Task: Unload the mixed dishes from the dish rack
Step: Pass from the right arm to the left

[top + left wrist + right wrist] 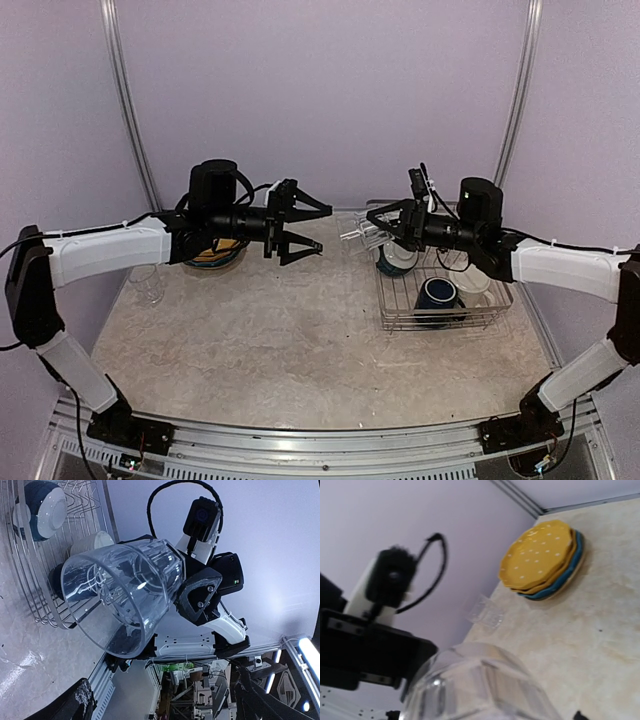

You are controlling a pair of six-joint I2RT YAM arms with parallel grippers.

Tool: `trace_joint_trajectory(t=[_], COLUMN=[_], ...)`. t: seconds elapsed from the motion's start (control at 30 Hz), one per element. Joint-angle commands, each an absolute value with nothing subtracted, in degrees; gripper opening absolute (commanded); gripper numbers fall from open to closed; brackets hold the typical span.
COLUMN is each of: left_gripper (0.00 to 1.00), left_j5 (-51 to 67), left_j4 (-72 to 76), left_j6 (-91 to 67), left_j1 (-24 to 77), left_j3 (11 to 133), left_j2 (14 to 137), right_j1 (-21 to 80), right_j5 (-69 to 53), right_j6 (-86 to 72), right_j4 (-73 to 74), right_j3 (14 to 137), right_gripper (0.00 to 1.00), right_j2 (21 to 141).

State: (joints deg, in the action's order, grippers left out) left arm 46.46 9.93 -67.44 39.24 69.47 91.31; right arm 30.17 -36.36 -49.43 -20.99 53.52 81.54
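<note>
**Holding a glass sideways, the right pincer faces the open left one**

The right pincer is pinching a clear glass at its base end, with a black finger pressed against it. The glass lies on its side in the air. Its mouth points away from that pincer and towards the left pincer.

The left pincer hangs opposite at about the same height, its fingers spread wide with nothing between them. A gap of bare air separates the rim of the glass from those fingertips.

Below the right pincer, and back along its arm, the rack sits on the table. The glass itself is held just past the rack's edge, on the side towards the left pincer, above the tabletop.

Three pieces remain in the rack:
- The bowl is almost straight under the right pincer, tipped on edge with its white inside showing.
- The navy mug is further towards the arm bases.
- The cream mug is beside the navy mug, partly hidden by the arm from above.

Behind the left pincer, under its arm, the plates are stacked on the table, with yellow on top and blue and beige beneath. A second glass stands further back along that arm, near the table's edge.
</note>
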Motion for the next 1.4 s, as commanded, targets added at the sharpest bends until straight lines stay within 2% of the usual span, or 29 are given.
trace_joint_trajectory(t=[0.0,0.17,0.47,0.63,0.73,0.8,0.93,1.03,1.2,1.27,1.37], left_gripper=[0.93,0.84,0.61,0.42,0.25,0.19,0.08,0.0,0.0,0.0,0.0], left_j5=[49.9,51.2,52.4,52.2,52.3,52.3,52.4,52.3,51.5,51.2,50.6], left_j4=[19.2,23.5,31.8,32.3,32.3,32.4,32.5,31.9,26.5,23.3,16.7], left_j6=[-71.9,-74.5,-80.5,-80.8,-81.1,-81.3,-81.4,-81.0,-78.1,-76.1,-72.1], left_j1=[39.9,40.0,40.1,40.1,40.0,39.8,39.3,38.7,37.1,36.3,34.8], left_j3=[69.9,70.4,69.7,69.7,69.6,69.5,68.8,68.3,67.4,67.1,66.7], left_j2=[93.9,95.8,99.5,99.7,99.9,100.1,99.8,99.2,97.2,96.0,94.2], right_j1=[31.7,33.7,36.2,36.7,36.7,36.7,36.7,36.7,36.5,36.2,35.7], right_j5=[-37.9,-38.5,-38.1,-38.4,-38.3,-38.0,-37.6,-37.0,-34.1,-33.0,-32.2], right_j6=[-51.6,-54.1,-57.2,-57.9,-57.8,-57.3,-55.8,-54.5,-49.9,-47.9,-46.0], right_j4=[-26.8,-30.7,-37.5,-38.8,-38.7,-37.9,-35.8,-33.8,-26.2,-23.1,-20.0], right_j3=[53.6,53.1,53.1,53.1,53.1,53.2,53.5,53.7,55.9,56.7,57.6], right_gripper=[0.34,0.33,0.32,0.32,0.34,0.36,0.5,0.7,0.94,0.99,1.0], right_j2=[83.0,85.2,88.3,89.6,89.7,89.8,90.1,89.7,88.4,87.9,87.4])
